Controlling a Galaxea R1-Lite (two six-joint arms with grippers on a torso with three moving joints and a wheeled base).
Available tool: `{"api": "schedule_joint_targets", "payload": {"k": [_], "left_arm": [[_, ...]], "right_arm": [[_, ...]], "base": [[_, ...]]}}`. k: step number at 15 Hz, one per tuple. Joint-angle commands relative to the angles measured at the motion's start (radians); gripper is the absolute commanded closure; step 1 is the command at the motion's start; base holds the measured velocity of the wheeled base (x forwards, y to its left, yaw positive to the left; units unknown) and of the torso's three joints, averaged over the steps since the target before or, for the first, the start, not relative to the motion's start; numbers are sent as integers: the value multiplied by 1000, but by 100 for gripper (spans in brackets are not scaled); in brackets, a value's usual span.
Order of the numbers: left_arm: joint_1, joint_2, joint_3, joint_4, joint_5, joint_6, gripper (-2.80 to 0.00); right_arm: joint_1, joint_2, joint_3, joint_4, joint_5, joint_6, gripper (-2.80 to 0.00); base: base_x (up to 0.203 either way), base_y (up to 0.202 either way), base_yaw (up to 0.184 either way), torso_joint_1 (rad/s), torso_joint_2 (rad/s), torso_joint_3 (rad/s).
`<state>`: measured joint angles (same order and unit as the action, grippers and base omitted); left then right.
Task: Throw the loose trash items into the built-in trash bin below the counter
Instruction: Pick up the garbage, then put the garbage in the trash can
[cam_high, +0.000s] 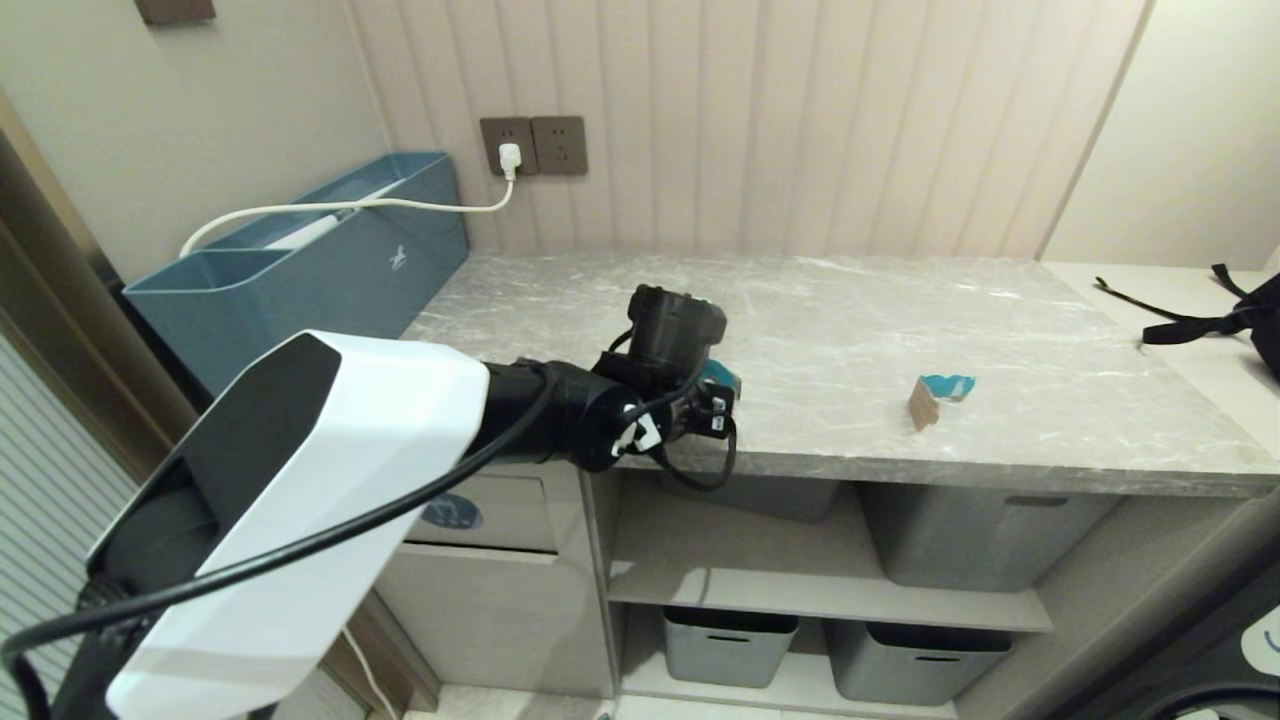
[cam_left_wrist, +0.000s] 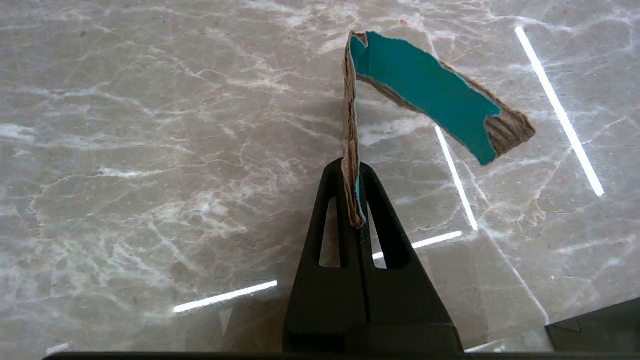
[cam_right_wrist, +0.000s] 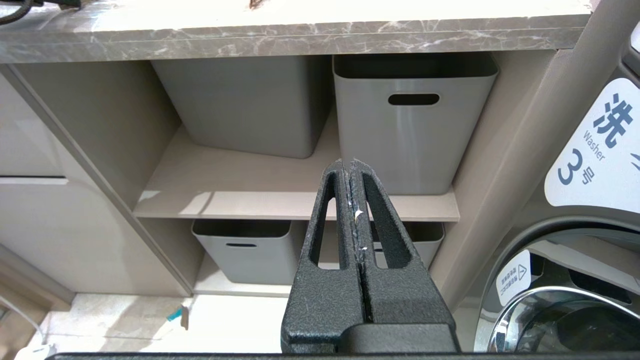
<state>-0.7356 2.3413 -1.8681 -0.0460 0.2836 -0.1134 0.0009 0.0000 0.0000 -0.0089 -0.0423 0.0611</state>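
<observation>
My left gripper (cam_left_wrist: 353, 172) is shut on the edge of a trash scrap (cam_left_wrist: 425, 85), tan cardboard with turquoise paper, held upright just over the counter (cam_left_wrist: 150, 150). In the head view the left gripper (cam_high: 716, 398) sits near the counter's (cam_high: 850, 320) front edge, with turquoise showing beside it. A second scrap (cam_high: 935, 397) lies to its right on the counter. The trash bin's blue sticker (cam_high: 452, 512) shows below the counter, partly behind my arm. My right gripper (cam_right_wrist: 350, 162) is shut and empty, low in front of the shelves.
A blue-teal box (cam_high: 320, 260) with a white cable (cam_high: 400, 205) stands at the counter's left end. Grey tubs (cam_right_wrist: 412, 125) fill the shelves under the counter. A washer (cam_right_wrist: 595, 150) is at the right. A black strap (cam_high: 1200, 325) lies far right. A small scrap (cam_right_wrist: 177, 315) lies on the floor.
</observation>
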Motion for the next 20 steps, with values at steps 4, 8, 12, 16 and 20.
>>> {"api": "schedule_joint_targets", "payload": {"k": [4,8,12,16,20], "left_arm": [[3,-66,-4,3,-2,-6,0],[60,-268,50,81,-20,-132,0],[206,-633,429,107,-91,-180,0],[333,-999,984,66,-163,-190,0],[385,-1158,1393,-268,-180,-190,0]], "right_arm": [[1,0,2,0,-1,0,0],[1,0,2,0,-1,0,0],[1,0,2,0,-1,0,0],[1,0,2,0,1,-3,0],[0,0,2,0,1,-1,0]], "base": [[0,0,0,0,0,0],[0,0,0,0,0,0],[0,0,0,0,0,0],[0,0,0,0,0,0],[0,0,0,0,0,0]]}}
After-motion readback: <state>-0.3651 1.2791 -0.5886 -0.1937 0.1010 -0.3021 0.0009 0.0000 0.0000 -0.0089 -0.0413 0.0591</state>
